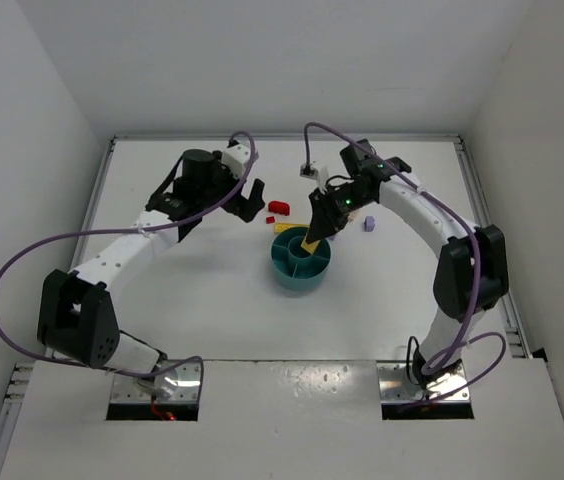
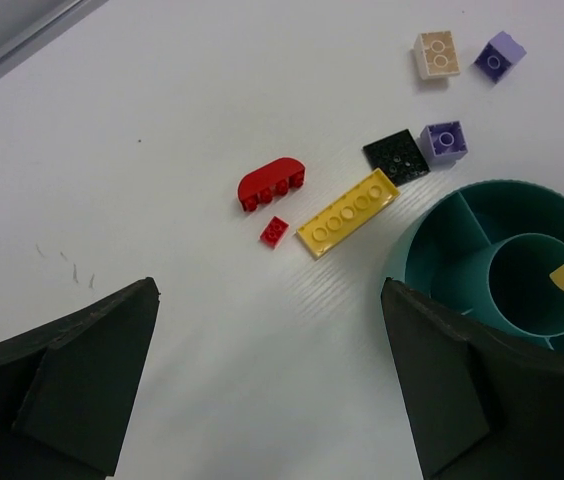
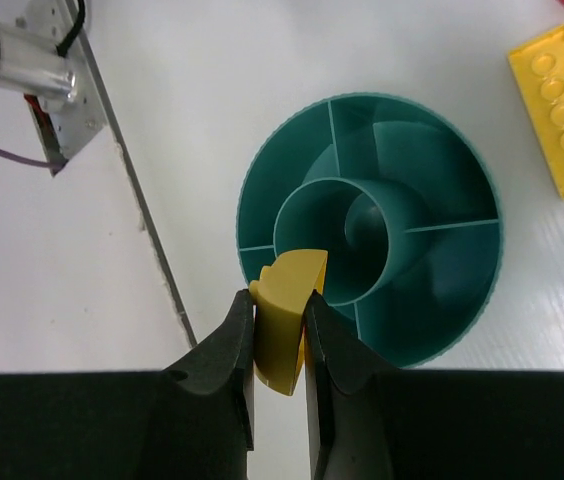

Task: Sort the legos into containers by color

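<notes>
The right gripper is clamped on a yellow piece, held over the near rim of the dish at the centre of the right wrist view. The table is plain white, boxed in by white walls on three sides.

The yellow piece stands up-down in that view, with its rounded end pointing up towards the cup in the dish's middle.

The left gripper hangs with its fingers wide apart over bare table, left of the dish.

In the left wrist view the loose bricks lie in the upper half. A yellow plate runs from lower left to upper right, just beside the dish wall. A red arch and a small red brick sit to its left. A black tile and a purple brick lie close together at its upper end. Farther up are a tan brick and a second purple brick.
</notes>
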### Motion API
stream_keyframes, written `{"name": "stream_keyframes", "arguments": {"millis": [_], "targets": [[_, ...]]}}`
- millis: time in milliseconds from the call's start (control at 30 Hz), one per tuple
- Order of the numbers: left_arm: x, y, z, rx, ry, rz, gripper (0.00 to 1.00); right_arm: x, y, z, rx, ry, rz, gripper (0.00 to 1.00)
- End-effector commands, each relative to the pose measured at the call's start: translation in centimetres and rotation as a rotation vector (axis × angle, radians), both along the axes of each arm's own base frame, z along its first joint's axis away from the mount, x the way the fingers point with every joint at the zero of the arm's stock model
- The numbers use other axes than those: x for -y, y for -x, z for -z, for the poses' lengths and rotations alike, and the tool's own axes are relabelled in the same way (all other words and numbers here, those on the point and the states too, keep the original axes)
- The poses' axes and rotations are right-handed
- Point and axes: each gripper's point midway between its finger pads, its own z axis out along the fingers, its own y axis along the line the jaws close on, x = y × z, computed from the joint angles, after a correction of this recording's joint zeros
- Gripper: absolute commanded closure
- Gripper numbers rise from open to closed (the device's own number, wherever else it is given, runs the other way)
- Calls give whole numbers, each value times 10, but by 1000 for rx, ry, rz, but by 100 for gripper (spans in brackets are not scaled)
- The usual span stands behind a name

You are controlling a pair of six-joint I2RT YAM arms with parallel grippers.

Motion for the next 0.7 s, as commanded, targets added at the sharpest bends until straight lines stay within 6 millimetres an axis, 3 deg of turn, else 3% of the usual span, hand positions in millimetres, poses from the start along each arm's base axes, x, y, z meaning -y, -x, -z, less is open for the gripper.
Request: {"name": "stream_keyframes", "arguments": {"millis": [0, 467, 633, 667], "targets": [[-6, -4, -12, 19, 15, -45, 0, -7, -4, 1, 49, 5, -56, 100], [-10, -3, -3, 8, -6, -58, 0, -22, -11, -1, 56, -1, -80, 100], [-9, -7, 1, -1, -10, -58, 0, -17, -8, 10, 40, 33, -69, 100], [-9, -8, 5, -10, -14, -58, 0, -15, -10, 12, 52, 46, -69, 94]]}}
